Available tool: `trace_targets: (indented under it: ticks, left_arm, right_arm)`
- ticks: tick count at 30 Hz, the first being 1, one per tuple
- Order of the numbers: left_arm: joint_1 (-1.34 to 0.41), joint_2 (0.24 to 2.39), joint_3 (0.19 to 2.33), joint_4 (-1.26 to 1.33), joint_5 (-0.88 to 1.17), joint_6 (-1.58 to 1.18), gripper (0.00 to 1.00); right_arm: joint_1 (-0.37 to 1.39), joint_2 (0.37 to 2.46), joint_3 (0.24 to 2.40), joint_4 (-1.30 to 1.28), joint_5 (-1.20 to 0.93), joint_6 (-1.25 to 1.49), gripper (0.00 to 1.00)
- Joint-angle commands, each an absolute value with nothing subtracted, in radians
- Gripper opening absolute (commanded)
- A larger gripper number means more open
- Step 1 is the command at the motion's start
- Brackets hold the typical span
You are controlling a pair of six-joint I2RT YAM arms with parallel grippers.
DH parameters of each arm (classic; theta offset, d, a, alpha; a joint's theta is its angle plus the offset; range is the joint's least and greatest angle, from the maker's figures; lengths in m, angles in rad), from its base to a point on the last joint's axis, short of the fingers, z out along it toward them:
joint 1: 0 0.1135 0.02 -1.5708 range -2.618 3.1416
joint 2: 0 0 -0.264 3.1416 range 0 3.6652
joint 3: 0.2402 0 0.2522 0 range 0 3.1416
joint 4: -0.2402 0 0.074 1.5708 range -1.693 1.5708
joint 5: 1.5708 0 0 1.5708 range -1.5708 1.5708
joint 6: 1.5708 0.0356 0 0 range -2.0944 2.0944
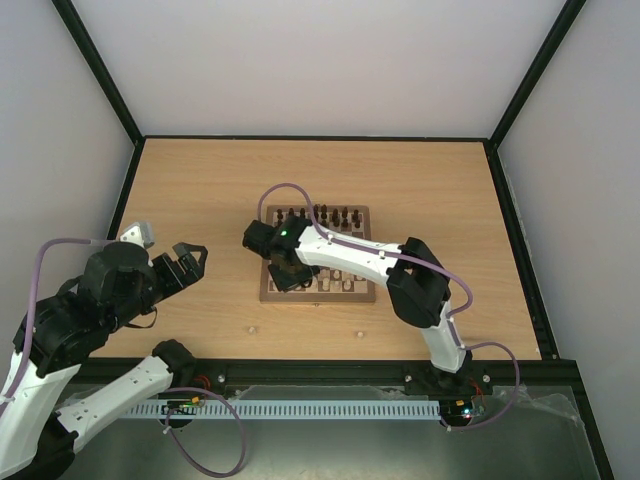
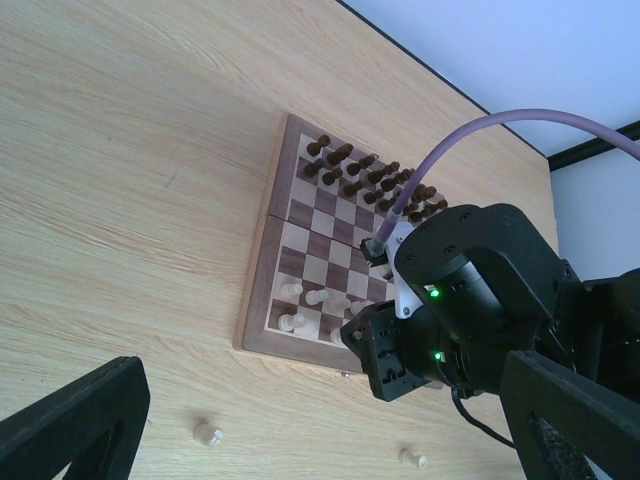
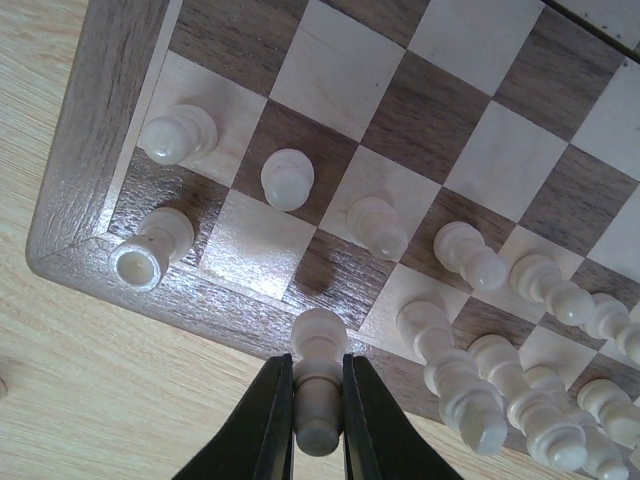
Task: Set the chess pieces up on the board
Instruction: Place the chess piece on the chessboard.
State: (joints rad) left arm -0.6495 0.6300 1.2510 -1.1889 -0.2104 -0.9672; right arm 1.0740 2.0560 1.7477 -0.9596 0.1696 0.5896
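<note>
2 stray pieces (image 2: 207, 434) beside the board (image 1: 330, 297); right claw (image 3: 318, 366) tight on a cream piece (image 3: 318, 340), left claw (image 1: 197, 264) agape.

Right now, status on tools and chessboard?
Right tool shut on pale cream wooden chessman at chequered wooden board edge. Left tool open. Two cream chessmen loose on table.

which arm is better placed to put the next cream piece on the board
Right. The right gripper is shut on a cream piece at the near-left corner of the board, by empty edge-row squares. The left gripper hangs open off to the left, holding nothing.
</note>
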Motion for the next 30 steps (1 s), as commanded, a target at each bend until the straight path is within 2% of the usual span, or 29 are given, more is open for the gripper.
trace_targets:
  ticks: [1, 30]
  left_arm:
    - [-0.644, 0.639, 1.259, -1.195, -0.221, -0.953, 0.99]
    - [-0.644, 0.643, 1.223, -1.172, -0.216, -0.953, 0.99]
  right_arm:
    - [1.067, 2.077, 1.747, -0.965, 0.186, 0.578, 0.10]
    - [1.038, 2.044, 1.643, -0.875, 0.174, 0.586, 0.11]
